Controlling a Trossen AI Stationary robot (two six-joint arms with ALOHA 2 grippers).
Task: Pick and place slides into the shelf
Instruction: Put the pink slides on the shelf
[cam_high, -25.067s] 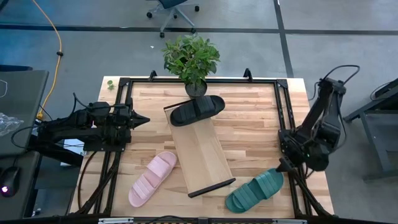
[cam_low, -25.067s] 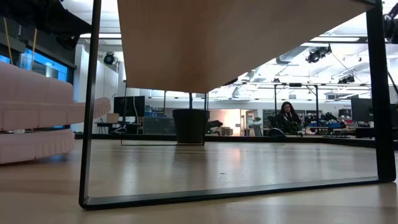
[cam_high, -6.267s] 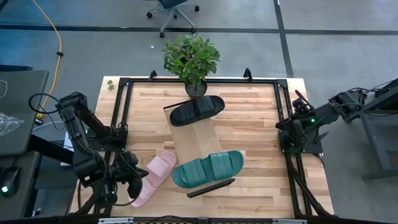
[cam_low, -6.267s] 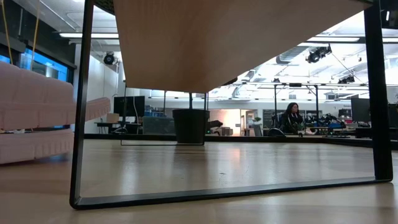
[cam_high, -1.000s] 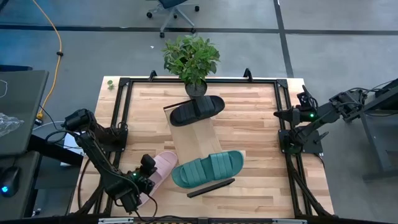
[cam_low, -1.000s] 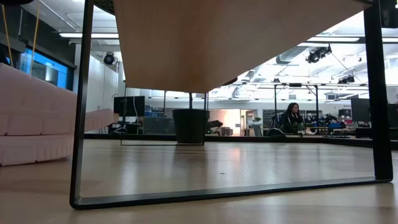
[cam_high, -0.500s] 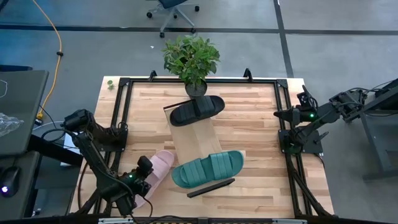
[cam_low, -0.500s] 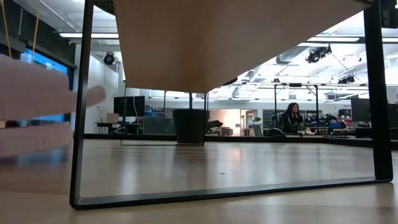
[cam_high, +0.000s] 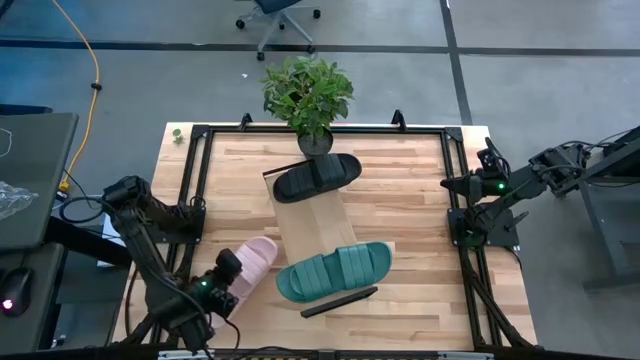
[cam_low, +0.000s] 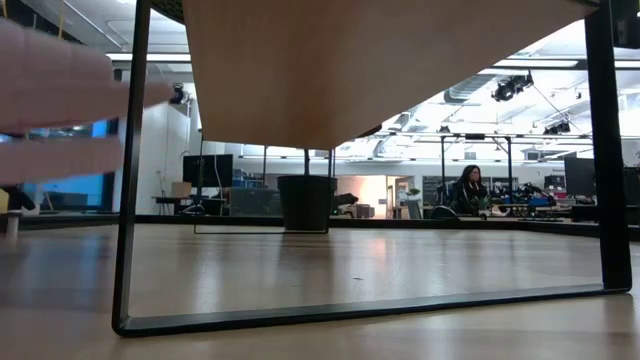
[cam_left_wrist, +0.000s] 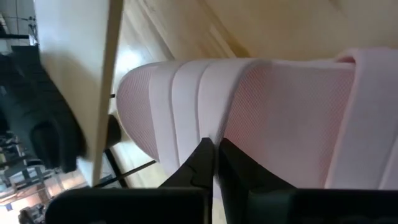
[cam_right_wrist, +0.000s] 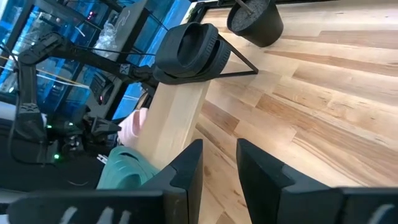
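Note:
My left gripper (cam_high: 233, 276) is shut on the pale pink slide (cam_high: 256, 254), which hangs over the table's near left part. In the low view the pink slide (cam_low: 55, 100) floats above the tabletop. The black slide (cam_high: 318, 176) lies across the far end of the light-wood shelf (cam_high: 312, 222). The dark green slide (cam_high: 335, 270) lies across its near end. My right gripper (cam_high: 452, 183) waits open at the table's right edge, holding nothing. My left gripper pinches the pink slide's ribbed strap (cam_left_wrist: 205, 121) between its two fingers, whose tips (cam_left_wrist: 203, 152) meet on a rib. It comes slanting down from the table's near left side. The slide is lifted clear of the table, roughly level.
A potted plant (cam_high: 308, 92) stands at the far edge behind the shelf. Black frame rails (cam_high: 196, 190) run along the table's left and right sides. The shelf's black end bar (cam_high: 340, 301) lies near the front. Bare wood shows between the shelf and the right rail.
My left gripper has risen, carrying the pink slide with it. The slide, which lay on the table a second ago, now hangs clear above it.

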